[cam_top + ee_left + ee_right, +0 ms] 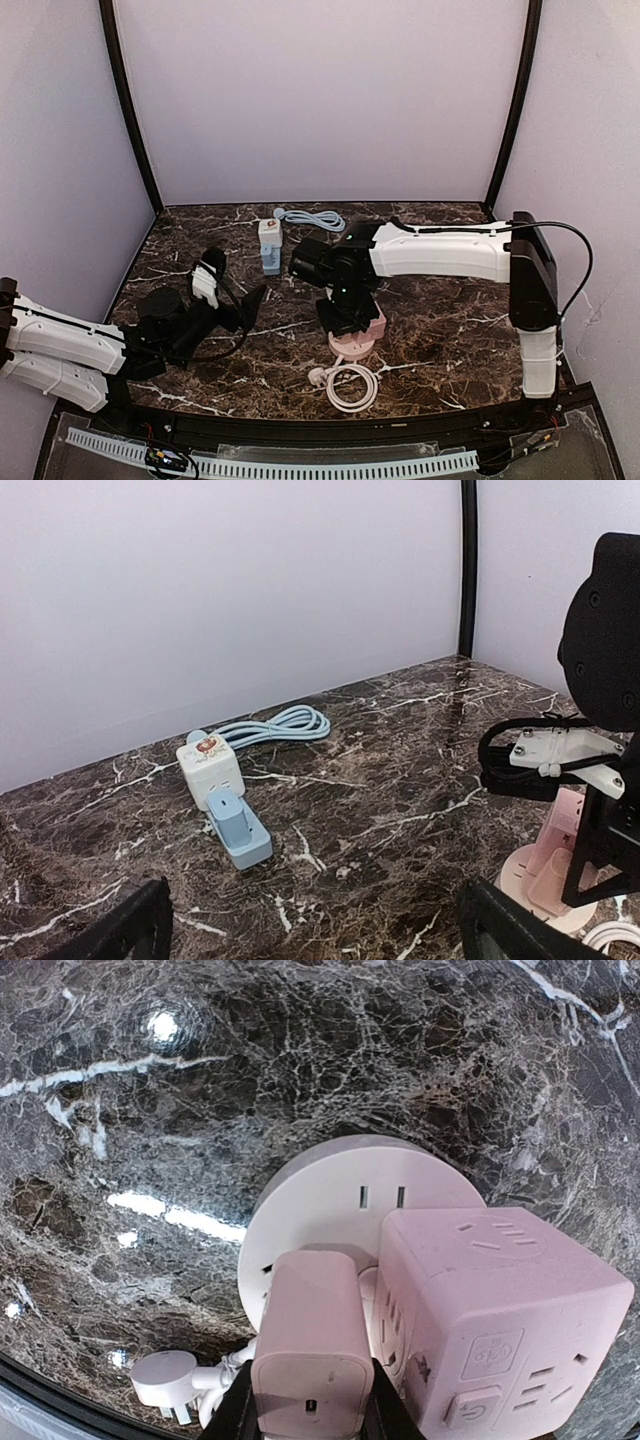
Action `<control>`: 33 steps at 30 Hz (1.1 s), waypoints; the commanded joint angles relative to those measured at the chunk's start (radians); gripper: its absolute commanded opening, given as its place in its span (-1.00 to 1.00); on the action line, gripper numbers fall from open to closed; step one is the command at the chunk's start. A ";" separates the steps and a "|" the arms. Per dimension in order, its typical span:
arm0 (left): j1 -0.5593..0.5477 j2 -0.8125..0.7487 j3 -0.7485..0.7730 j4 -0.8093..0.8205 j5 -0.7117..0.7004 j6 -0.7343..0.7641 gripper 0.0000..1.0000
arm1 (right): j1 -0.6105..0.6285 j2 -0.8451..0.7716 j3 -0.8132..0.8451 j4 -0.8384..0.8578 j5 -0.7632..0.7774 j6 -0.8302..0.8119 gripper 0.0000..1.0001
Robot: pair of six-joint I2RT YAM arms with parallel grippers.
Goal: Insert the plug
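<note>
Two black fingers [238, 1420] of the right claw [310, 1415] are clamped on the flat sides of the pink plug [305, 1335], which sits between them over the round base [330, 1190]. It looks rigid, light and smooth, so a firm hold on its flat sides suits it. No bins here; the pink socket cube [500, 1310] beside the claw shows only vacant slots. The left claw [315, 920] gapes wide, holding nothing.

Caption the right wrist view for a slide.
Right fingers clamp a pink plug at the round pink socket base, beside a pink cube outlet.
</note>
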 commanded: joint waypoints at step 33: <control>0.014 -0.062 -0.032 -0.023 0.028 -0.056 0.97 | 0.013 0.217 -0.018 -0.011 0.085 0.054 -1.00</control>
